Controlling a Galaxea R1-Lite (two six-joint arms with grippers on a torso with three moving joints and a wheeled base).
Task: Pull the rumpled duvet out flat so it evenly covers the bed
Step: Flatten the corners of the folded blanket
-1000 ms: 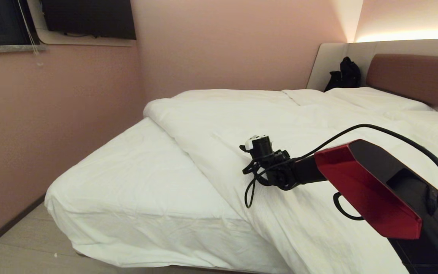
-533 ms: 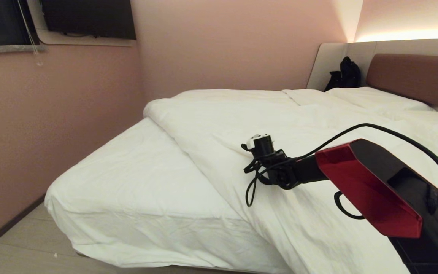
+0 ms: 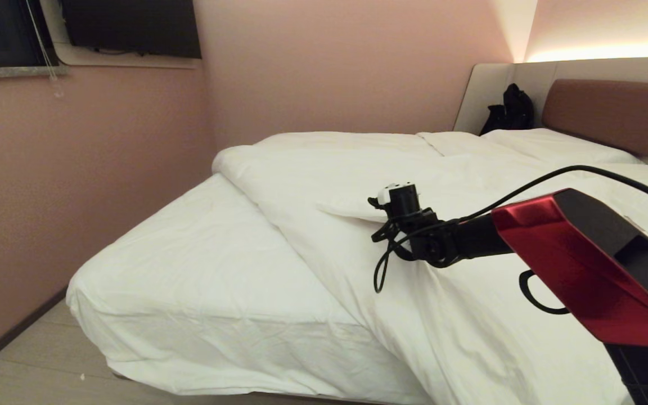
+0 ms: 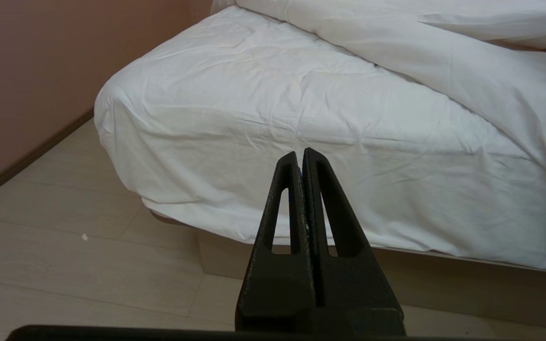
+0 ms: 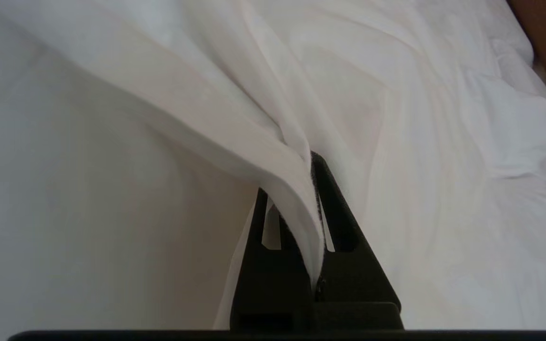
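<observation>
Pink walls enclose the bed (image 3: 200, 281). Over its middle, the right claw (image 5: 312, 166) is clenched on a raised fold of the duvet (image 3: 470, 315), which spreads from the claw toward the headboard (image 3: 616, 115) and hangs over the near edge, leaving the sheet (image 4: 273, 109) bare beside it. Left claw (image 4: 301, 156) hangs clenched, empty, near the bed's corner.

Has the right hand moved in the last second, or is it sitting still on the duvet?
Yes. The right hand, shut on a fold of the duvet, has risen and shifted toward the headboard, lifting the fabric.
</observation>
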